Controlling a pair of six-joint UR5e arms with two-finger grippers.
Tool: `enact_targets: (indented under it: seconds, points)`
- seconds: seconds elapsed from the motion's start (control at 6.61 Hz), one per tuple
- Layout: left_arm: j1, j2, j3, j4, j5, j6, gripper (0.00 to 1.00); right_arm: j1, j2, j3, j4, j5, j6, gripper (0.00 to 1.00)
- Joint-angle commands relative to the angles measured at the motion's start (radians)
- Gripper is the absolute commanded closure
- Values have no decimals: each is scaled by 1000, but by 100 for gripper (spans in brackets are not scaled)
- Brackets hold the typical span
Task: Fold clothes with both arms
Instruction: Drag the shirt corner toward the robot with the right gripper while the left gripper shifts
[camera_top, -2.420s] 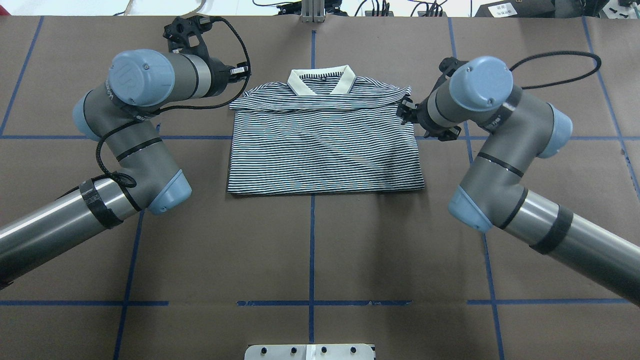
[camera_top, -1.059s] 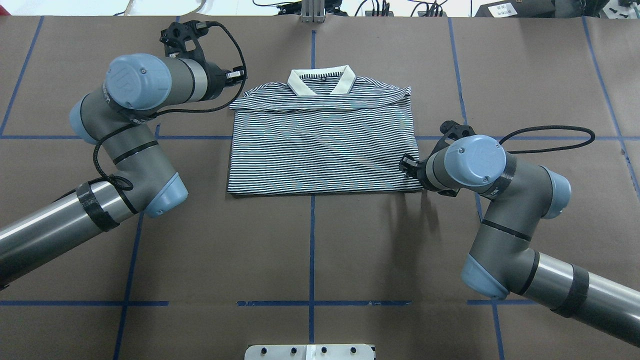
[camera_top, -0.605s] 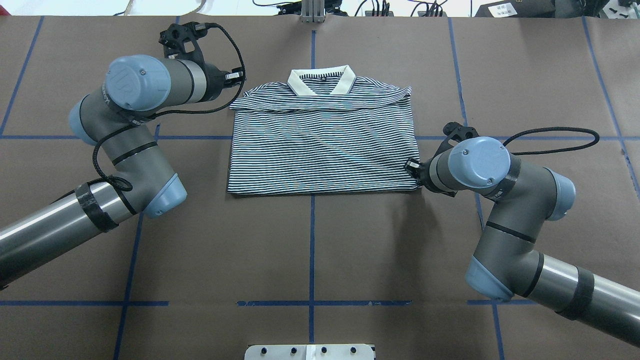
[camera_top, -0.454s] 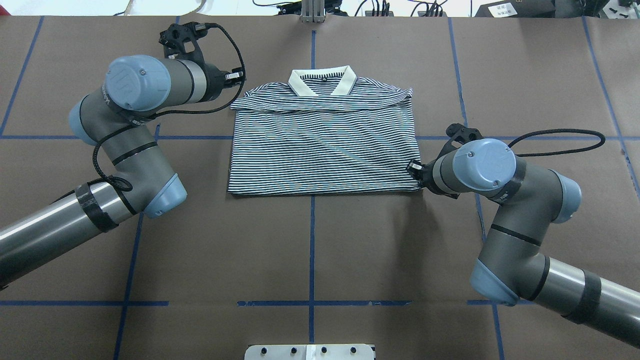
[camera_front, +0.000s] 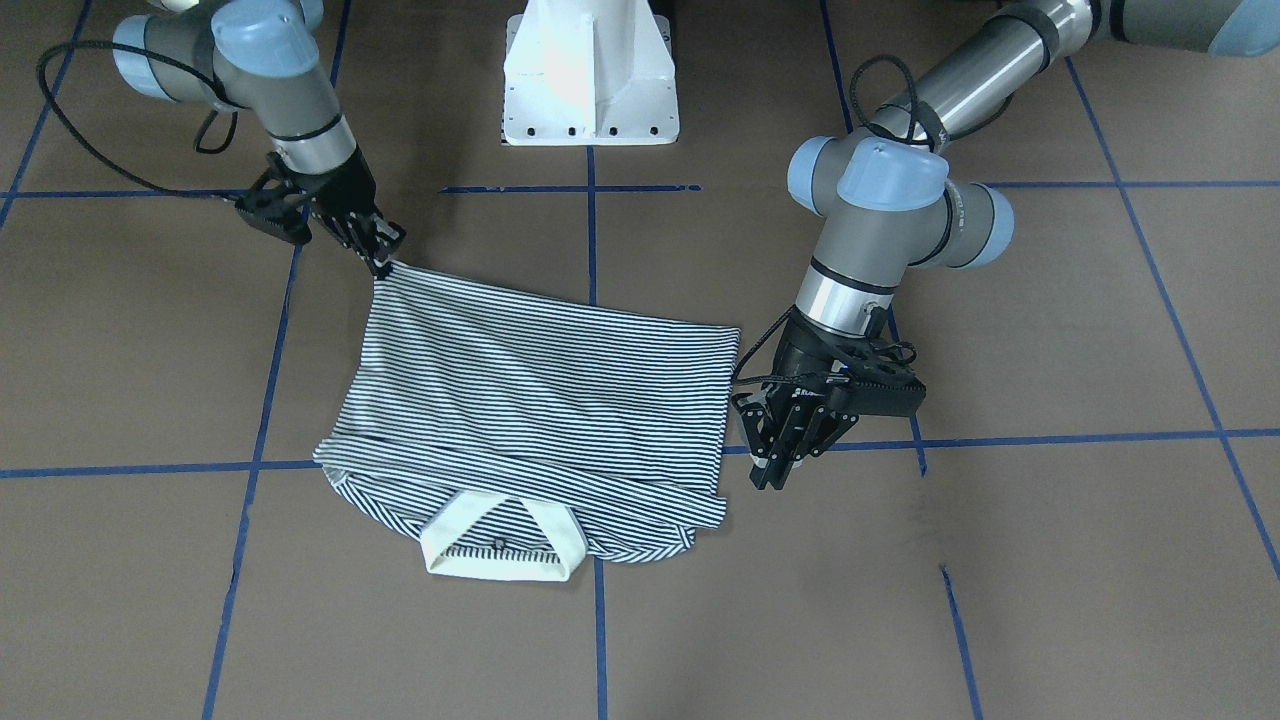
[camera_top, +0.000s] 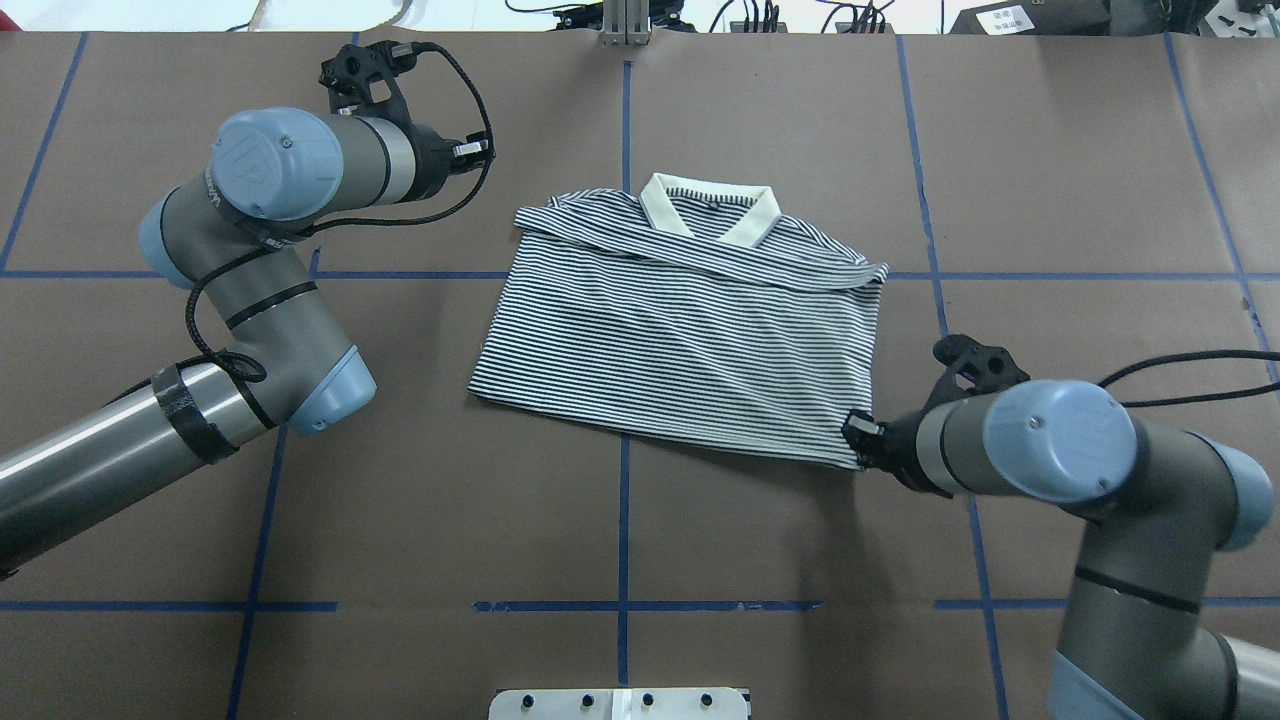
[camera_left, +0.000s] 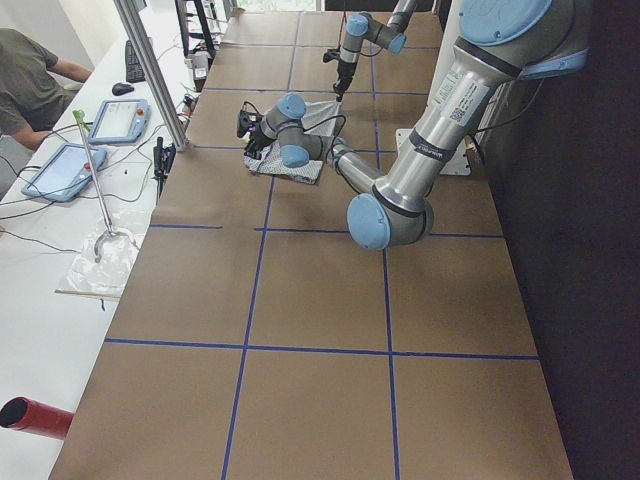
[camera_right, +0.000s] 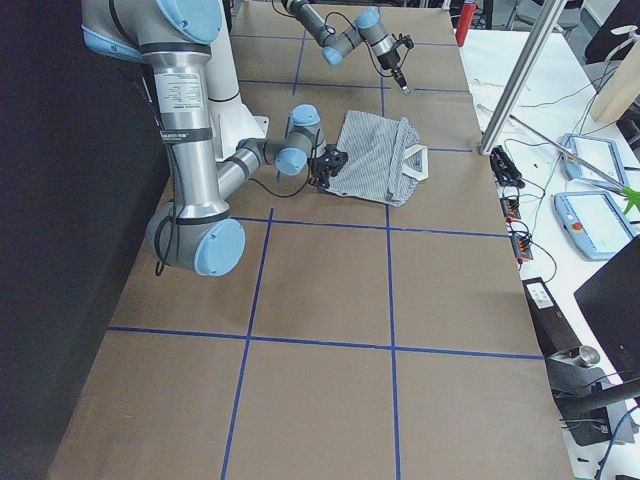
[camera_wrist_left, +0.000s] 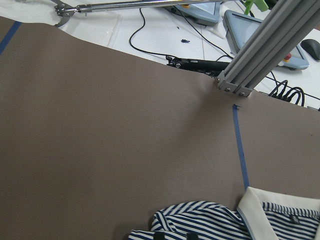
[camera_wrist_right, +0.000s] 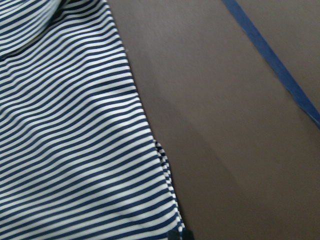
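Shirt, folded, askew on the table; soft, light, likely to drag and crease; best taken at corners. Right claw pinches its hem corner; left claw parted, empty, near the shoulder.

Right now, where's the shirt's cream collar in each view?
Front-facing: collar bottom centre, on the shirt's near edge.
Overhead: collar upper centre.
Exterior left: too small to tell.
Exterior right: collar upper middle, shirt's right end.
Left wrist: collar bottom right corner.
Right wrist: not in it.
Landmark: blue tape line meeting the shirt beside it.
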Motion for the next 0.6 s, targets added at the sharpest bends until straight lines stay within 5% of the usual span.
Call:
enact_targets:
  seconds: [0.0,0.15,0.3,0.45]
  points:
    - [18,5,-92,6,-40,-60,72,-250,-162,207,1,6,94,100]
    - [21,13,-115,10,-86,-94,72,-355,-204,243,1,6,100,100]
    - [23,39,-155,15,-97,-98,70,-413,-215,240,1,2,103,45]
    - [32,104,-227,18,-114,-104,66,-400,-215,286,1,5,121,0]
